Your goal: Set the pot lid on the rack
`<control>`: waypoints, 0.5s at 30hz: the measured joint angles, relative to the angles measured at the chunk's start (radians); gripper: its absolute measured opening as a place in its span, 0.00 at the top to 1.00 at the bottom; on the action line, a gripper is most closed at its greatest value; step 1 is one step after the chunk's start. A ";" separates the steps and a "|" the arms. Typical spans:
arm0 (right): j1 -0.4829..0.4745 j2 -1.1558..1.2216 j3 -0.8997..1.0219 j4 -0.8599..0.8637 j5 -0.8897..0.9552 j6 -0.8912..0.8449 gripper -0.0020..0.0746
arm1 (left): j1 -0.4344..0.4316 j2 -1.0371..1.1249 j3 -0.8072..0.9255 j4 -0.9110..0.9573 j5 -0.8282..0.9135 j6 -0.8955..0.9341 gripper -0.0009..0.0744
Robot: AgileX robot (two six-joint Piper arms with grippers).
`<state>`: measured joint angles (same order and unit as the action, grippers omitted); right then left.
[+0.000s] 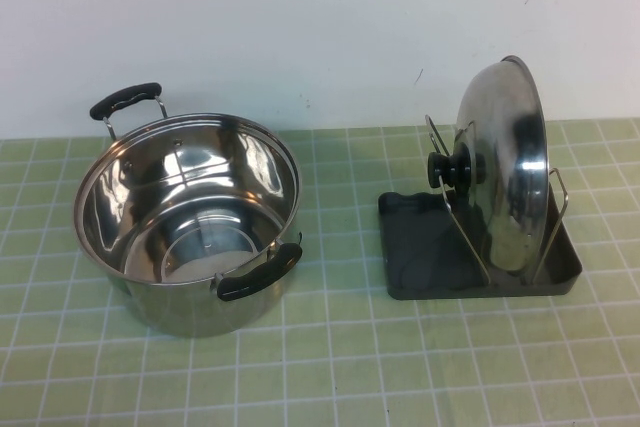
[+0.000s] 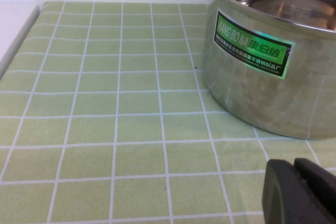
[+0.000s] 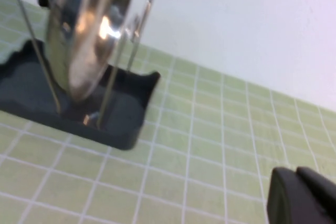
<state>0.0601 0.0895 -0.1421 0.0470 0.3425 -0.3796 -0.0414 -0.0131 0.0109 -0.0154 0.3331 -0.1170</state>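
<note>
The shiny steel pot lid (image 1: 505,167) stands on edge between the wire loops of the dark grey rack (image 1: 430,257) at the right of the table, its black knob (image 1: 452,169) facing the pot. It also shows in the right wrist view (image 3: 86,30), upright in the rack (image 3: 31,95). Neither gripper shows in the high view. My left gripper (image 2: 295,167) is shut and empty, low over the cloth beside the pot. My right gripper (image 3: 296,174) is shut and empty, over the cloth away from the rack.
An open steel pot (image 1: 190,217) with two black handles stands at the left of the table; its green-labelled wall (image 2: 262,61) is close to the left gripper. A green checked cloth (image 1: 350,357) covers the table, with a white wall behind it.
</note>
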 joint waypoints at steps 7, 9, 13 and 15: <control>-0.086 -0.091 0.159 -0.014 -0.059 0.019 0.98 | 0.000 0.000 0.000 0.000 0.000 0.000 0.99; -0.105 -0.098 0.167 -0.014 -0.010 0.025 0.98 | 0.000 0.000 0.000 0.000 0.000 0.000 0.99; -0.161 -0.102 0.167 -0.014 -0.005 0.051 0.98 | 0.000 0.000 0.000 0.000 0.000 0.000 0.99; -0.185 -0.102 0.167 -0.014 -0.005 0.066 0.98 | 0.000 0.000 0.000 0.000 0.000 0.000 0.99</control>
<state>-0.1249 -0.0120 0.0250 0.0334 0.3374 -0.3136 -0.0414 -0.0131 0.0109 -0.0154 0.3331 -0.1170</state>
